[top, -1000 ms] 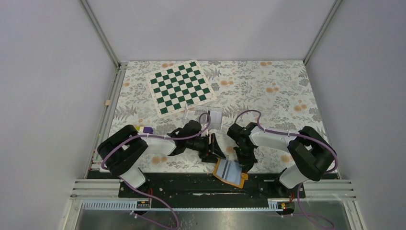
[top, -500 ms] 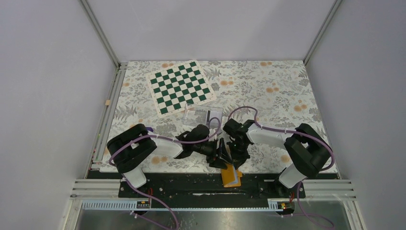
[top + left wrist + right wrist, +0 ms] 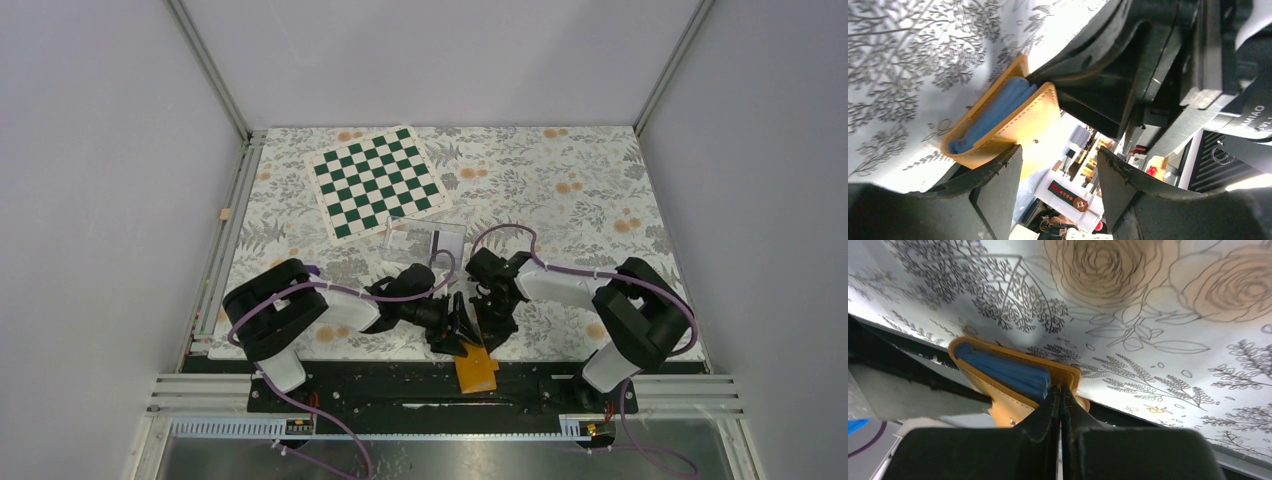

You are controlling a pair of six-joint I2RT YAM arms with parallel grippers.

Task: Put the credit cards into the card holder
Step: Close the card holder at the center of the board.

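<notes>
Orange leather, blue inside: the card holder (image 3: 1013, 112) lies nearly folded just ahead of your left hand (image 3: 1058, 152), fingers (image 3: 993, 192) apart. Your right hand (image 3: 1060, 390) is pressed together, tips against its edge.

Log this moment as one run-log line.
card holder: nearly folded | left gripper: jaws open beside it | right gripper: jaws shut at its flap

- Card holder (image 3: 476, 371): orange outside, with light blue lining.
- Tabletop (image 3: 560, 190): white ground printed with grey foliage and pale orange flowers.
- Chessboard (image 3: 377, 181): dark green and white checks with a cream border.
- Cables (image 3: 500, 232): purple.
</notes>
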